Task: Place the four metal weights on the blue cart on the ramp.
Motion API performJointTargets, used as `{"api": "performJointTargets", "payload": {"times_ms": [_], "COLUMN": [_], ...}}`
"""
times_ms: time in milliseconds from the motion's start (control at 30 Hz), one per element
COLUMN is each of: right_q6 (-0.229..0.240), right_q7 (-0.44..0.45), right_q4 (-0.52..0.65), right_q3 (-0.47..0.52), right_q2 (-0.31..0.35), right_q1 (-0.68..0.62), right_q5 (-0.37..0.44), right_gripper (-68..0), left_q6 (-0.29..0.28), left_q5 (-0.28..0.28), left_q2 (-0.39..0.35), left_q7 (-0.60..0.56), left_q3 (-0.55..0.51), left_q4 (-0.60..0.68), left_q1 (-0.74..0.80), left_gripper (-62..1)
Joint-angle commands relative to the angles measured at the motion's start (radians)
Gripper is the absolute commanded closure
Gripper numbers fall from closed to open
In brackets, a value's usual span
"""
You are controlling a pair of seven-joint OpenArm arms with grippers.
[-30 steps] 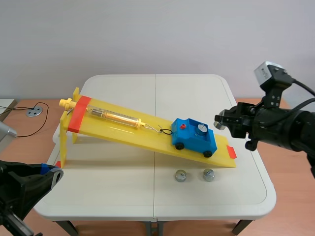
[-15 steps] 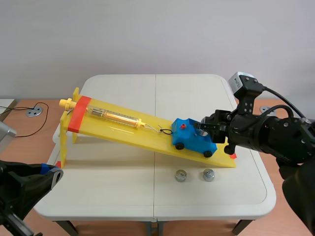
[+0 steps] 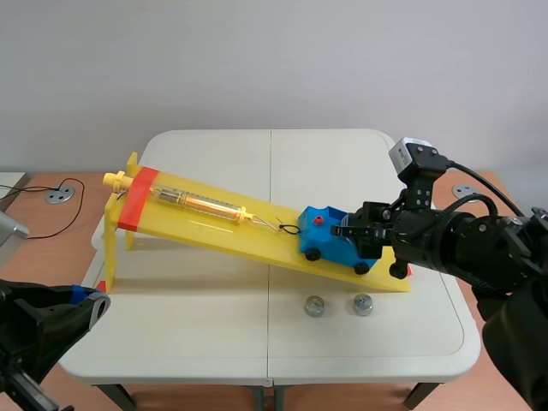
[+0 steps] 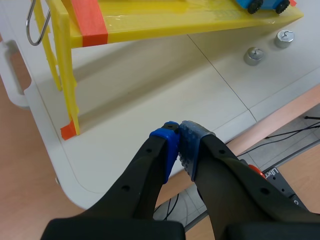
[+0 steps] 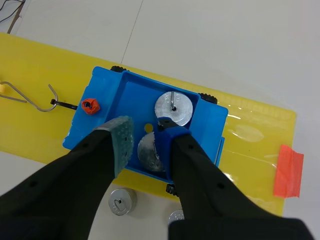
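Observation:
The blue cart point(image 3: 332, 246) point(image 5: 106, 131) sits low on the yellow ramp point(image 3: 214, 227) point(image 5: 40, 100). One metal weight point(image 5: 174, 109) lies in the cart's tray. My right gripper point(image 3: 353, 229) point(image 5: 145, 132) hovers over the tray, opening to let go of a second metal weight point(image 5: 149, 152) resting on the tray floor. Two more weights point(image 3: 314, 306) point(image 3: 363, 304) stand on the table in front of the ramp's low end, also visible in the left wrist view as the nearer weight point(image 4: 254, 55) and the farther weight point(image 4: 284, 38). My left gripper point(image 3: 86, 304) point(image 4: 178, 137) is shut on nothing beside the table's near left edge.
A spring scale point(image 3: 201, 204) lies along the ramp, and its hook point(image 5: 30, 95) joins the cart's black cord loop. The ramp's tall yellow support point(image 4: 65, 75) stands at the left. Red tape point(image 5: 288, 170) marks the ramp's low end.
My right arm has moved left from beside the ramp's low end to over the cart, carrying the weight with it. The left arm has kept still.

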Motion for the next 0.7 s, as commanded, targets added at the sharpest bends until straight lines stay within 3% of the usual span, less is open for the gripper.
{"api": "performJointTargets", "payload": {"times_ms": [0, 100, 167, 667], "right_q6": [0.089, 0.137, 0.14, 0.14], "right_q7": [0.128, 0.086, 0.064, 0.003], "right_q4": [0.08, 0.117, 0.169, 0.605], "right_q3": [0.029, 0.065, 0.087, 0.213], "right_q2": [0.026, 0.048, 0.074, 0.316], "right_q1": [0.116, 0.097, 0.066, -0.29], "right_q5": [0.079, 0.122, 0.14, 0.194], "right_gripper": [-20.0, -25.6, -28.1, -28.3], "left_q6": [-0.024, -0.024, -0.024, -0.024], "left_q5": [-0.043, -0.043, -0.043, -0.043], "left_q2": [0.013, 0.013, 0.013, 0.013], "left_q7": [-0.078, -0.078, -0.078, -0.079], "left_q3": [-0.016, -0.016, -0.016, -0.016], "left_q4": [0.071, 0.071, 0.071, 0.071], "left_q1": [-0.008, -0.008, -0.008, -0.008], "left_gripper": [-3.6, -3.6, -3.6, -3.6]}}
